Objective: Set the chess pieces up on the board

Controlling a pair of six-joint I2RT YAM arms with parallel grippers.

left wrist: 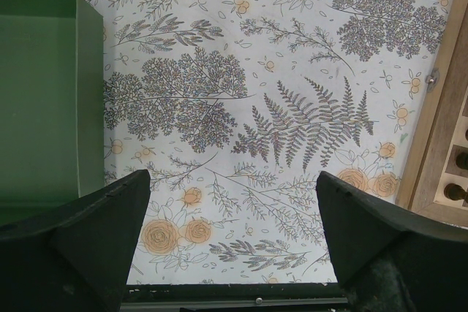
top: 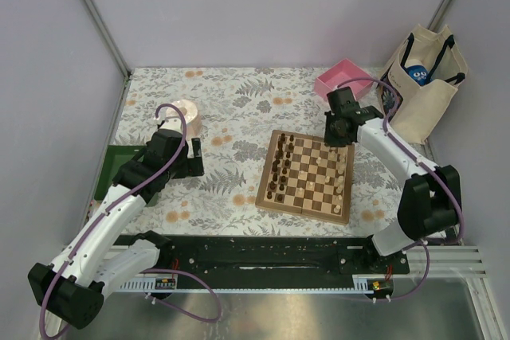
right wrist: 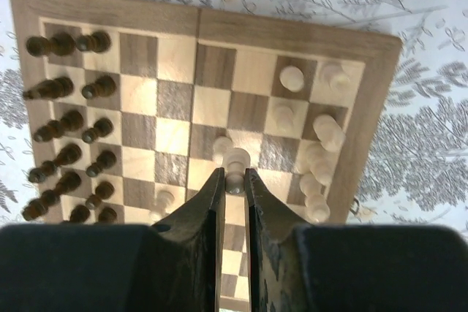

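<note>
The board (top: 305, 174) lay right of centre on the floral surface (top: 231, 101), slightly askew, with dark pieces (top: 277, 171) ranked along its left edge and pale pieces (top: 341, 173) along its right. My right hand (right wrist: 233, 180) was clamped on one pale piece (right wrist: 236, 160) over the board. The left hand (left wrist: 231, 180) hung open over bare cloth between the green tray (left wrist: 36, 93) and the board's border. Pale walls (top: 263, 5) closed three sides. A pink tray (top: 339, 79) and a bag (top: 422, 89) crowded the far right corner.

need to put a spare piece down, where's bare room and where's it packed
Bare cloth between pale roll and pink tray, and between left gripper and board. Crowded: dark pieces and pale pieces at the board's ends.
</note>
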